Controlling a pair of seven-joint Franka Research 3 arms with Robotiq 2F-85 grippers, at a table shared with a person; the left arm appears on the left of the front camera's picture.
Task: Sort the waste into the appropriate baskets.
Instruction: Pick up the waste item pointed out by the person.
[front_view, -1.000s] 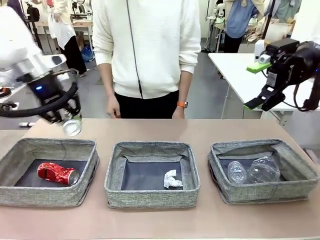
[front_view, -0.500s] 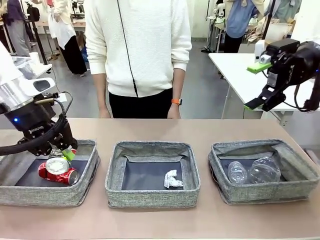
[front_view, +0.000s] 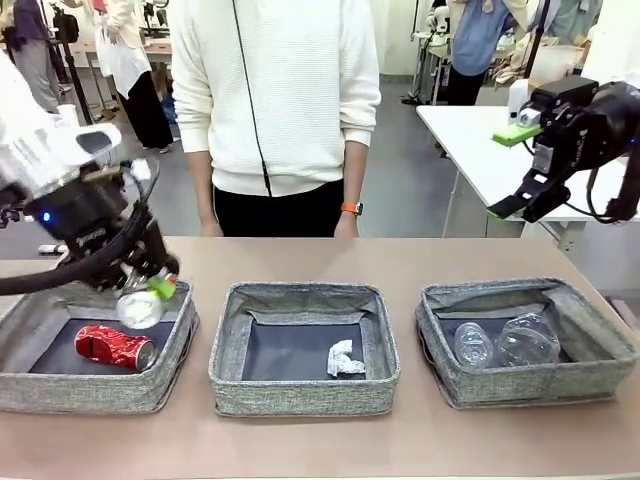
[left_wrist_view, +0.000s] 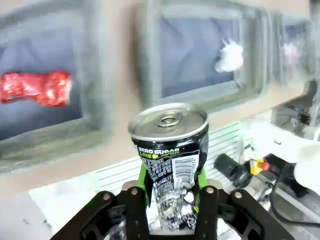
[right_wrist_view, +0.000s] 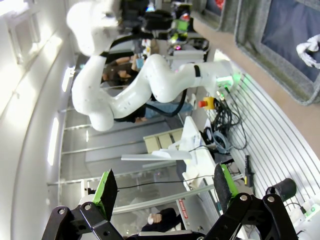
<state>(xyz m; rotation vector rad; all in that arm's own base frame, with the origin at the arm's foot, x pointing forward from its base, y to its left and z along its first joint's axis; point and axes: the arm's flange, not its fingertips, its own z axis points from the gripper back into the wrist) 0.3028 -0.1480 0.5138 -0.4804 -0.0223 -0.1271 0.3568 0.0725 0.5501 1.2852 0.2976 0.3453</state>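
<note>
My left gripper (front_view: 145, 295) is shut on the black-and-silver can (front_view: 140, 308), held over the right part of the left basket (front_view: 60, 385). A crushed red can (front_view: 115, 346) lies in that basket. In the left wrist view the can (left_wrist_view: 170, 150) stands between my green pads, its silver top facing out, with the red can (left_wrist_view: 37, 89) beyond. The middle basket (front_view: 300, 385) holds a crumpled white paper wad (front_view: 343, 358). The right basket (front_view: 530, 385) holds a clear cup (front_view: 473, 344) and a clear bottle (front_view: 527, 340). My right gripper (front_view: 510, 170) hangs open, high at the right.
A person in a white sweater (front_view: 275, 90) stands at the far edge behind the middle basket, hands low by the table edge. A white table (front_view: 480, 150) stands behind at the right. Bare table runs in front of the baskets.
My left gripper, still holding the can, swung down into the left basket and has now risen a little and shifted right toward its right wall. The right arm stayed still.
</note>
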